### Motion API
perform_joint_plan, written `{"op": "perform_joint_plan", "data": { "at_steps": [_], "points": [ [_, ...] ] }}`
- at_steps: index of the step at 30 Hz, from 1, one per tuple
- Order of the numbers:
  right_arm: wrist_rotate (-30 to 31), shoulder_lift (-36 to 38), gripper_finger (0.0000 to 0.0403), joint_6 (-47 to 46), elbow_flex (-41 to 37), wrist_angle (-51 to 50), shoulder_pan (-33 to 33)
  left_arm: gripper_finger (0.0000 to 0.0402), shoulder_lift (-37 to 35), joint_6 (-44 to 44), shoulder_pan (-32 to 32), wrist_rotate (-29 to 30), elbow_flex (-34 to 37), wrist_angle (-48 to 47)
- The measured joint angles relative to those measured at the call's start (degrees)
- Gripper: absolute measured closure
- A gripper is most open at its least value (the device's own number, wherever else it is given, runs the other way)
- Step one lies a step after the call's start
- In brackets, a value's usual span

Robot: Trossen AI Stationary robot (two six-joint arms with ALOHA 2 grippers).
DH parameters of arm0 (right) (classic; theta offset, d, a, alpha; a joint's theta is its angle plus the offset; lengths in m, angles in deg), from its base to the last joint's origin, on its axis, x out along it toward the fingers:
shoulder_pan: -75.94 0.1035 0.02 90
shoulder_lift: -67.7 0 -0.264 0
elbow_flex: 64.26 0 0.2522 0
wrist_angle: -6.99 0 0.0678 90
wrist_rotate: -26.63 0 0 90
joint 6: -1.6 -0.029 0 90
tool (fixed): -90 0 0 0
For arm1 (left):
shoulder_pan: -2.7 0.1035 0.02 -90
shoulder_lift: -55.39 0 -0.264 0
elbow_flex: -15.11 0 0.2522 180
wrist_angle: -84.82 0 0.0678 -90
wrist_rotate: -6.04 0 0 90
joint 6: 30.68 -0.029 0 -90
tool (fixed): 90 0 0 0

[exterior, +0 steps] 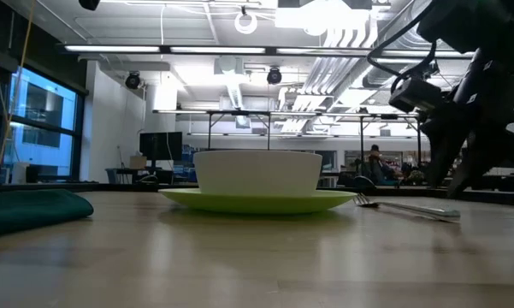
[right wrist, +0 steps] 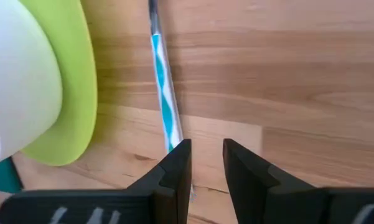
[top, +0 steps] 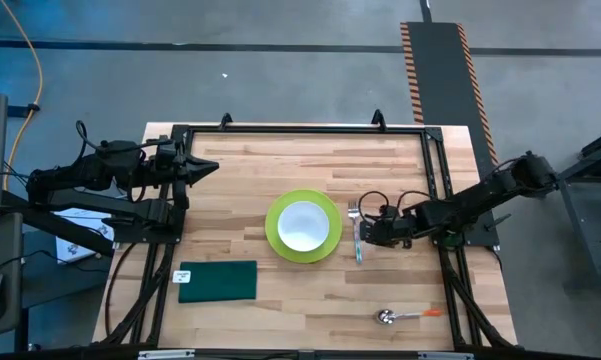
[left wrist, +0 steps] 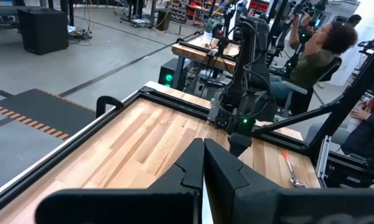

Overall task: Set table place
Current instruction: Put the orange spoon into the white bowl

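On the wooden table [top: 240,190] a white bowl [top: 303,225] sits in a lime green plate [top: 326,245] at the middle. A fork [top: 357,240] with a blue-and-white patterned handle [right wrist: 163,102] lies flat on the table just right of the plate, its tines [exterior: 364,200] toward the far edge. My right gripper [right wrist: 206,163] hangs over the fork's handle end, slanting down. It is open by a narrow gap with only bare wood between the fingers. The handle's tip runs behind one finger. My left gripper [left wrist: 203,169] waits shut above the table's left edge.
A spoon with an orange handle [top: 405,316] lies near the front right corner. A dark green cloth [top: 218,281] lies at the front left. A black frame [top: 300,129] runs along the table's edges. A person [left wrist: 317,56] sits beyond the table's right side.
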Motion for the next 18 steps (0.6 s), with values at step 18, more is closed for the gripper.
{"op": "perform_joint_plan", "data": {
  "at_steps": [18],
  "points": [
    [-0.4, 24.3, 0.0320, 22.1, 0.1, -21.7, 0.0, 0.0401, 0.0, -0.3, 0.0, 0.0, 0.0, 0.0]
  ]
}}
